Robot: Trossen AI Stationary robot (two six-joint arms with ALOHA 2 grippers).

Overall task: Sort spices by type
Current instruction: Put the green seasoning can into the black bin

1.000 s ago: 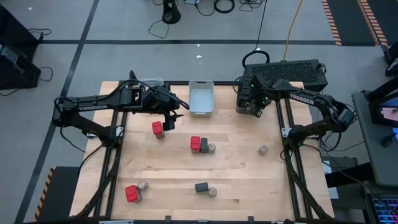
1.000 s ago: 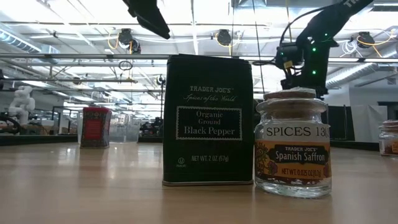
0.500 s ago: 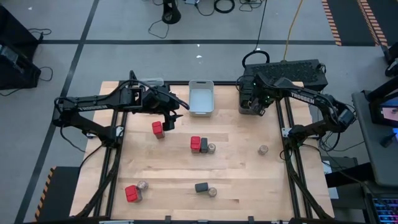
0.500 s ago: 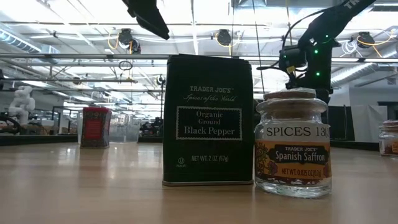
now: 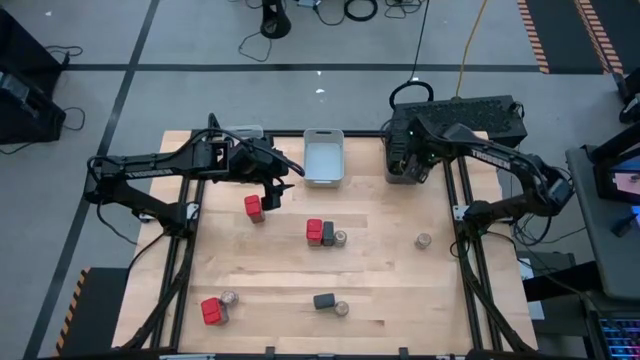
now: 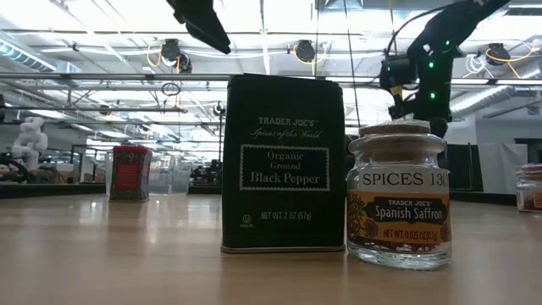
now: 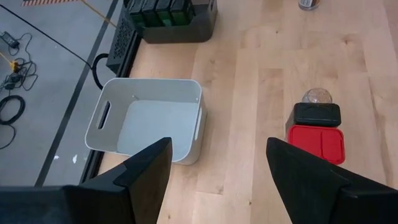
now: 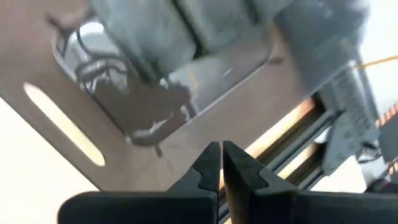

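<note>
Wood table point(image 5: 380, 290): white bin point(image 5: 323, 158) holds no spices (dark bin point(image 5: 405, 165) unclear).

A pale wooden table point(image 5: 380, 250) stands on a grey floor point(image 5: 120, 40) crossed by dark lines and strewn with black cables point(image 5: 360, 10) at the far side, under a high ceiling hung with pipes point(image 6: 110, 78) and bright lights.
</note>
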